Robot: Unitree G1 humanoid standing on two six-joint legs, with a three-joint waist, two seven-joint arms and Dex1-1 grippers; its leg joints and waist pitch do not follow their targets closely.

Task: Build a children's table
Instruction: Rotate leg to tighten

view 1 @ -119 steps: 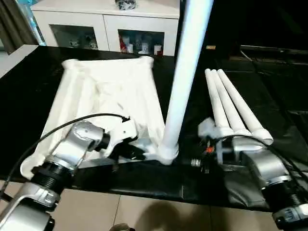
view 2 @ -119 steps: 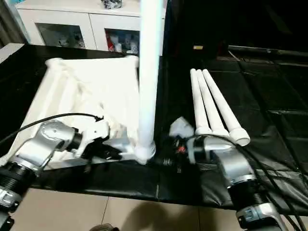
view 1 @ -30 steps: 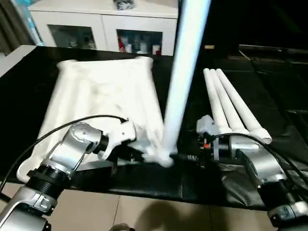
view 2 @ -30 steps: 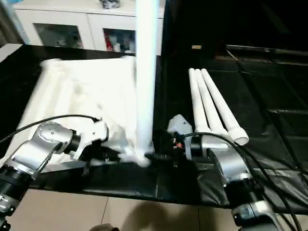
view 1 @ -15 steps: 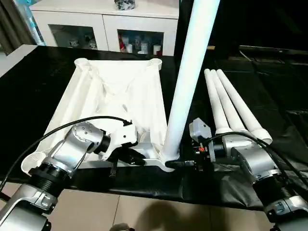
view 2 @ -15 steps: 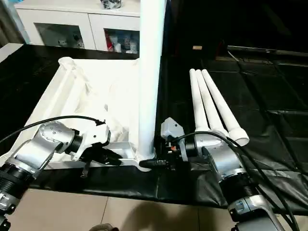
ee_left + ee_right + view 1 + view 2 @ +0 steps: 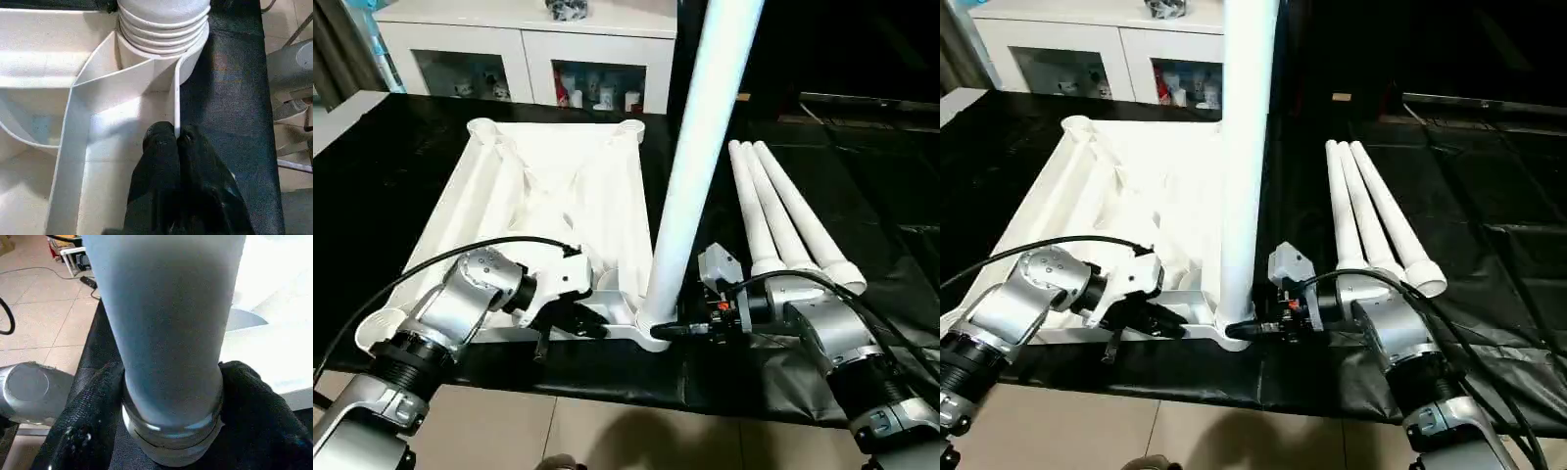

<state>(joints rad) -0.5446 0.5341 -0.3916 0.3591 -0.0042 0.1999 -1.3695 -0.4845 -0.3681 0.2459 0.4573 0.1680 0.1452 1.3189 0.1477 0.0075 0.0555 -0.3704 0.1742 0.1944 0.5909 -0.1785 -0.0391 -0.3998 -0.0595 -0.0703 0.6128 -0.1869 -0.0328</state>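
1. A black table [image 7: 401, 157] is holding my things.
2. The white tabletop [image 7: 548, 211] is lying on it with its ribs facing up.
3. Three white legs [image 7: 783, 220] are lying side by side on it, just beside the tabletop.

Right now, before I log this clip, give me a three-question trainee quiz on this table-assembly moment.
1. True or false: the upright leg stands in a near corner socket of the tabletop.
2. How many loose legs lie on the black cover?
3. What does the left gripper pinch? A) a cable B) a thin rib of the tabletop C) a loose leg

Key: 1 true; 2 three; 3 B. The right gripper has a finger on each side of the upright leg's base.
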